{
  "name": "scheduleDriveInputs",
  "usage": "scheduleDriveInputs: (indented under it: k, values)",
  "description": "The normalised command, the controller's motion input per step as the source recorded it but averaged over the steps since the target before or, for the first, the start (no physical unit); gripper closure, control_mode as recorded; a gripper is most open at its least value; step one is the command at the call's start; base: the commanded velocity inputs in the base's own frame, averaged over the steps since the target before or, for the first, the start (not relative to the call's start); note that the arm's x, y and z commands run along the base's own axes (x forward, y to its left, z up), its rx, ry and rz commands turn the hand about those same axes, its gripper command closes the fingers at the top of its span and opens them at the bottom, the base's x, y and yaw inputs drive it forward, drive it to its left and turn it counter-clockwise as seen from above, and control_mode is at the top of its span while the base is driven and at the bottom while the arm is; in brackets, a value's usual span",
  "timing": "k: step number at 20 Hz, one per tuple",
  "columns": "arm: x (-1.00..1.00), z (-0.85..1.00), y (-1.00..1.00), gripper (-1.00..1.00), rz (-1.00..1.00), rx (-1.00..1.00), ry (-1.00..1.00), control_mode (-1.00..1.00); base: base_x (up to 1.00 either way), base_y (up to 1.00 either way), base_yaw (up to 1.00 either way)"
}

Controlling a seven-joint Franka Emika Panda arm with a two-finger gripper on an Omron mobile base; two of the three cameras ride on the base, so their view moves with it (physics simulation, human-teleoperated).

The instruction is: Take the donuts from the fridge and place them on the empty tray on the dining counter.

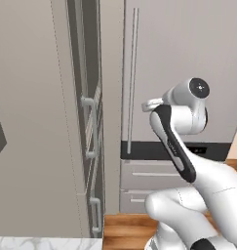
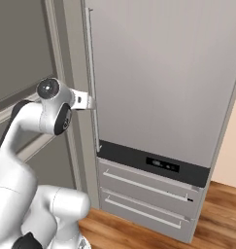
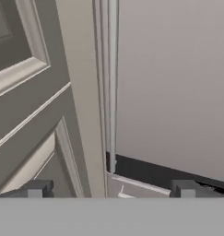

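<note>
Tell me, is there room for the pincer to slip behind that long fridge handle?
Tight. The handle sits close to the fridge door, by its left edge beside tall cabinets. The door face to its right is bare. The pincer is open, straddling the handle's line.

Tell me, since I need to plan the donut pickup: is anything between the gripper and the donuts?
Yes. The fridge door is shut, hiding its contents. The open gripper faces the bar handle, not yet grasping it.
</note>
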Motion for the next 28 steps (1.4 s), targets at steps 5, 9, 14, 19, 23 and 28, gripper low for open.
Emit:
scheduleDriveInputs:
  k: [5,9,14,19,23,28]
  values:
    - [0.66,0.0,0.02,-1.0,0.0,-0.02,-0.13,-1.0,0.0,0.0,0.0]
    - [0.59,0.0,0.0,-1.0,0.0,0.0,-0.04,-1.0,0.0,0.0,0.0]
    - [0.53,0.0,0.0,-1.0,0.05,0.0,0.0,-1.0,0.0,0.0,0.0]
    - [0.53,0.0,0.0,-1.0,0.06,0.0,0.0,-1.0,0.0,0.0,0.0]
    - [0.45,0.0,0.0,-1.0,0.01,0.0,0.0,-1.0,0.0,0.0,0.0]
    - [0.36,0.0,0.01,-1.0,0.01,-0.01,0.0,-1.0,0.0,0.0,0.0]
